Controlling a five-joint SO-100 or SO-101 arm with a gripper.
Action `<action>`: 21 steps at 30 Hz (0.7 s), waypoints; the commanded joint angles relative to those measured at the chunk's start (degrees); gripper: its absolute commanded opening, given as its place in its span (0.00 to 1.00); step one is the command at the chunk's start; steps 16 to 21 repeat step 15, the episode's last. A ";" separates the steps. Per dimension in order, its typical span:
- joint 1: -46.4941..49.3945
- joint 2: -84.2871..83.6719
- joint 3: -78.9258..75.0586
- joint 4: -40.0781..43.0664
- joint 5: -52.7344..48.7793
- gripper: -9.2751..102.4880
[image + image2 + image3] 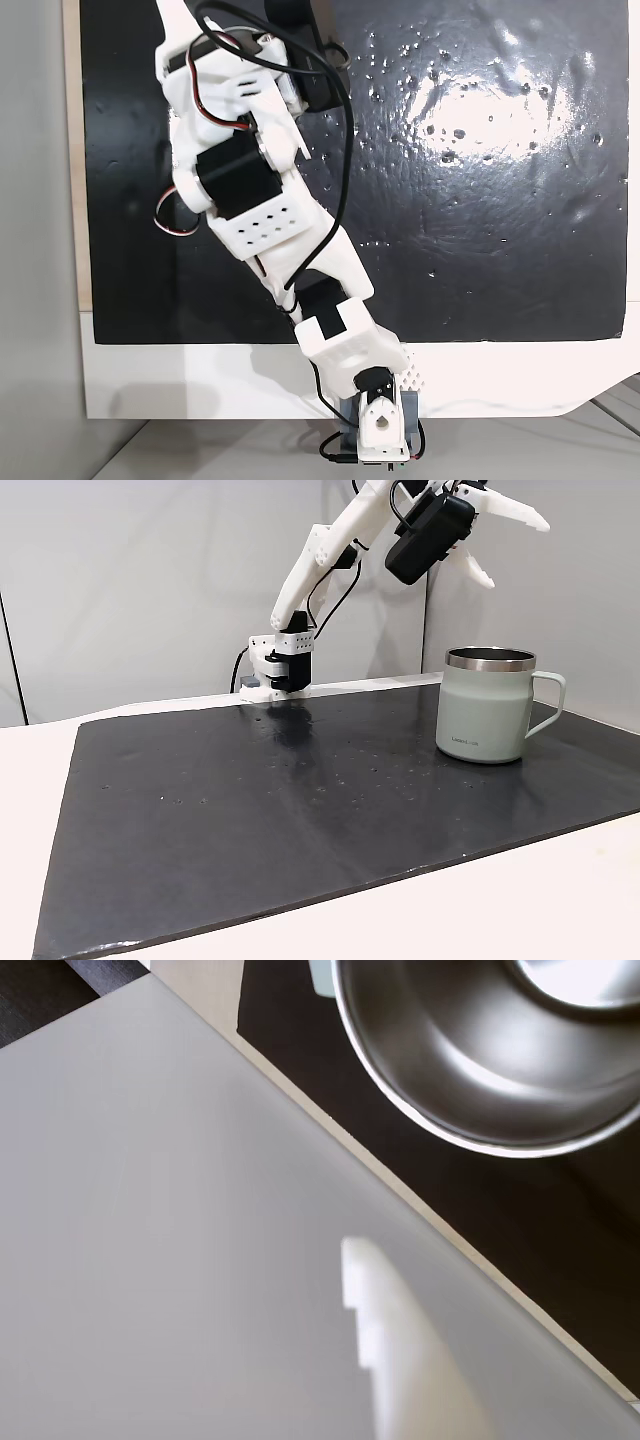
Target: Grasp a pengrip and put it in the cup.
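The cup (487, 710), a pale green steel mug with its handle to the right, stands on the right part of the black mat in a fixed view. My gripper (520, 555) hangs well above it, open, with nothing visible between its white fingers. In the wrist view the cup's shiny inside (450, 1040) lies at the top right, and one blurred white finger (400, 1350) reaches in from the bottom. The pengrip is out of view in all views. My white arm (250, 200) stretches from the base across the left of the mat to the top edge.
A black mat (250, 810) covers most of the white table. The arm's base (280, 665) is clamped at the far edge behind it. A grey wall panel (150, 1210) takes up much of the wrist view.
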 commanded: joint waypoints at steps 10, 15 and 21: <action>1.23 1.93 -3.25 0.79 -0.97 0.40; 1.23 1.93 -3.16 0.88 -0.97 0.40; 1.23 1.93 -3.16 0.88 -0.97 0.40</action>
